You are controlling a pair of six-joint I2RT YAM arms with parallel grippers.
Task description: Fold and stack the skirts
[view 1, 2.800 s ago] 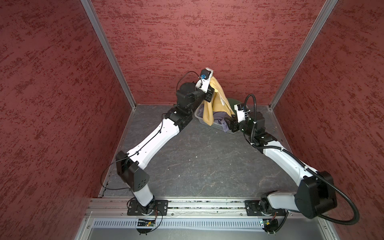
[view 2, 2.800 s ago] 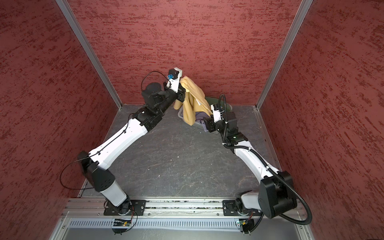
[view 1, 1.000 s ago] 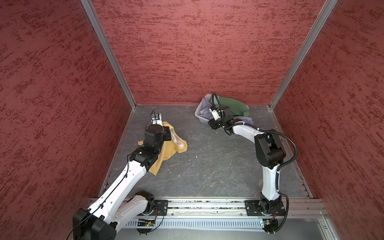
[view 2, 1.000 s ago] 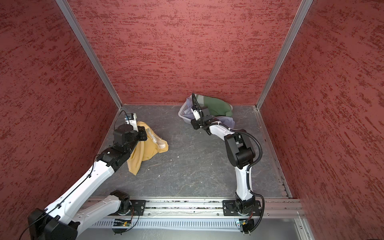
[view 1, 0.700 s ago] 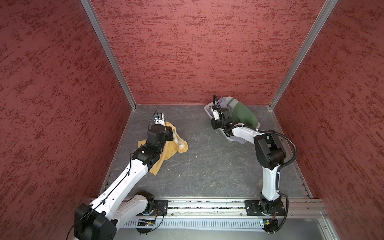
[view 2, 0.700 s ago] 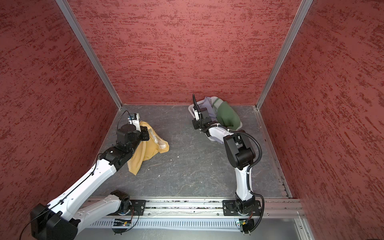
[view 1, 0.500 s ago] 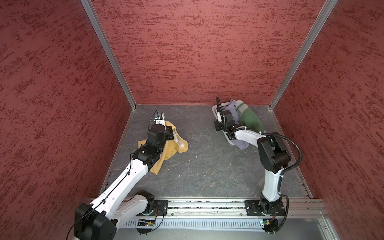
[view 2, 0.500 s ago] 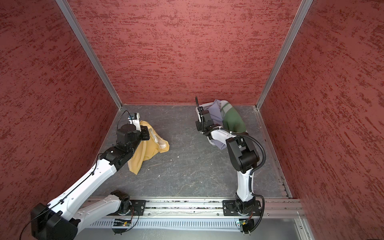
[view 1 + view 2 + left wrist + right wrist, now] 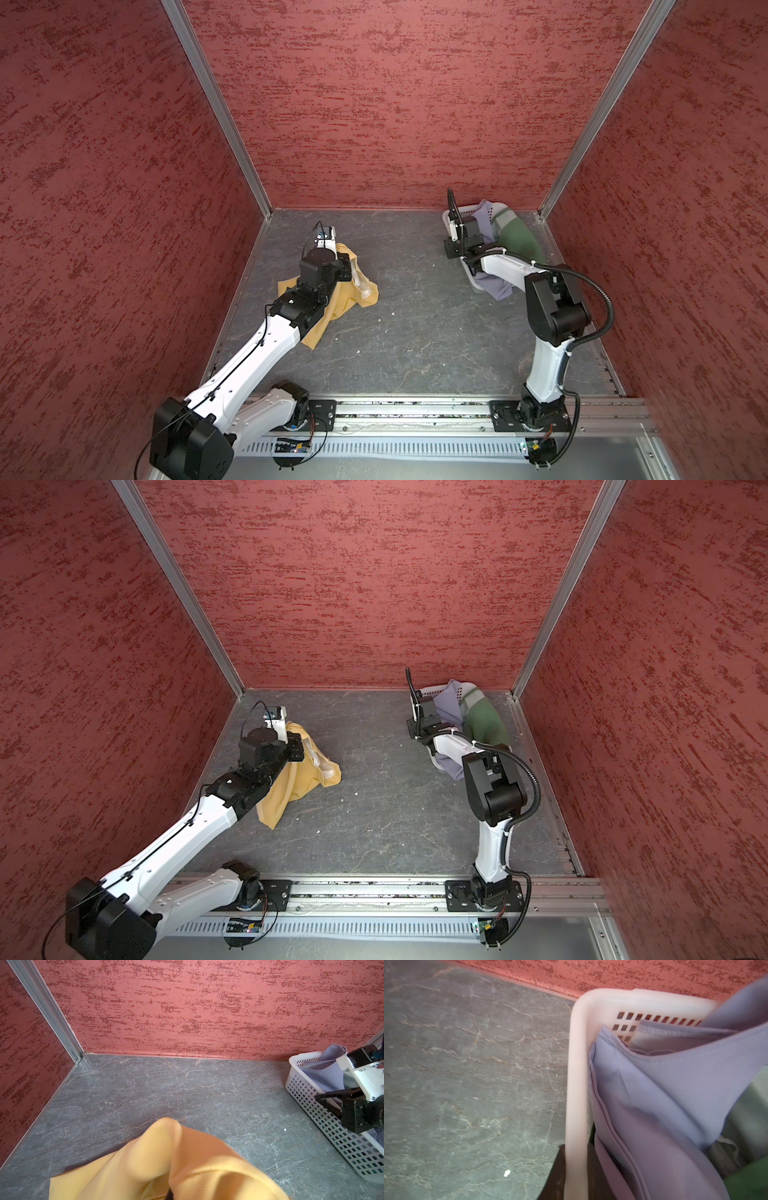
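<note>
The mustard yellow skirt (image 9: 351,301) lies crumpled and unfolded on the left half of the grey stone-patterned surface (image 9: 415,332). It is a plain soft cloth with deep folds. Its long axis runs from a pointed corner nearest the arm bases away toward the back wall, leaning slightly right. A shorter lobe with a paler inner band spills out to the right. The far end is bunched up and lifted where the left end effector (image 9: 297,750) is pressed together on it. In the left wrist view the cloth drapes over the fingers and hides them.

Farther back, in the far right corner, stands the white basket (image 9: 303,1057), its long side running near to far beside the right wall. The right end effector (image 9: 575,1153) pinches the rim that faces the middle of the surface, with a dark finger on either side of the wall. The pale lavender-grey skirt (image 9: 484,220) fills that side of the basket, smooth with stitched hems. One end hangs over the basket's near end and the other rises above the far rim. The dark green skirt (image 9: 519,243) lies lengthwise along the basket's right side and bulges over the rim. Its lighter waistband is at the far end, toward the back wall.
</note>
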